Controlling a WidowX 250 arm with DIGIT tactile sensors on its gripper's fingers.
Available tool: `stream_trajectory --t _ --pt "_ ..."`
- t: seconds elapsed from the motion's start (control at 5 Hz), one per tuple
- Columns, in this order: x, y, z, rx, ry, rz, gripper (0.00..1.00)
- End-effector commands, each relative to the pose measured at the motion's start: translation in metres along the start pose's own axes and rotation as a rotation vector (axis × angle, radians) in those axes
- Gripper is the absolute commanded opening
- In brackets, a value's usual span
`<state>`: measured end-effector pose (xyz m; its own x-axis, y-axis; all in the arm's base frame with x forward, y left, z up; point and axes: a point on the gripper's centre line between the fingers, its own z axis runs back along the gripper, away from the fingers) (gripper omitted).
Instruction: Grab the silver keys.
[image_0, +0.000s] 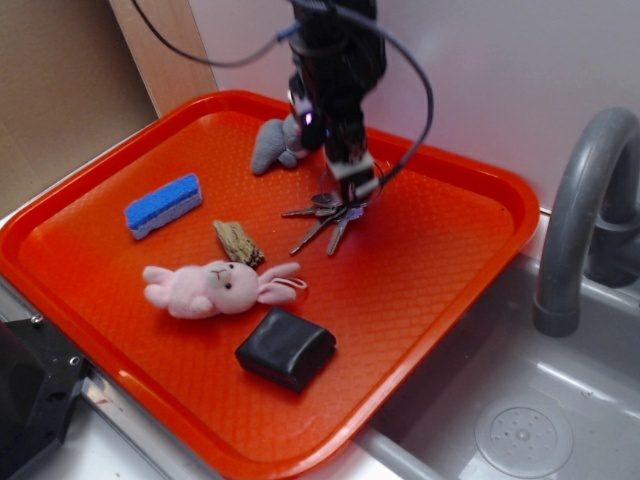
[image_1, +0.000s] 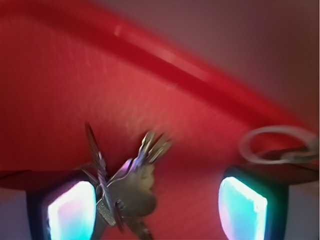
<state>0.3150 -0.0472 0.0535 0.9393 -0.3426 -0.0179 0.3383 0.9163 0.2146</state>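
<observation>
The gripper (image_0: 352, 196) hangs spread over the silver keys (image_0: 328, 219), seemingly nearer 1 finger (image_1: 70, 210), so centre it before closing.

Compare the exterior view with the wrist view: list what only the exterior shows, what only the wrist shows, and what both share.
Only the exterior view shows the blue sponge, pink plush bunny, black pouch, brown wood piece, grey plush and grey faucet. Only the wrist view shows the two glowing finger pads and the wire ring up close. Both show the silver keys, the orange tray and the gripper over the keys.
</observation>
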Motion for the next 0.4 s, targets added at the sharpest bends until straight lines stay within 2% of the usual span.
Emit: stream_trajectory --t 0.0,0.2 --pt "-0.013 -0.022 -0.017 -0.087 0.025 -0.011 0.0" --pt "-0.015 -0.019 -0.005 -0.085 -0.01 0.015 0.0"
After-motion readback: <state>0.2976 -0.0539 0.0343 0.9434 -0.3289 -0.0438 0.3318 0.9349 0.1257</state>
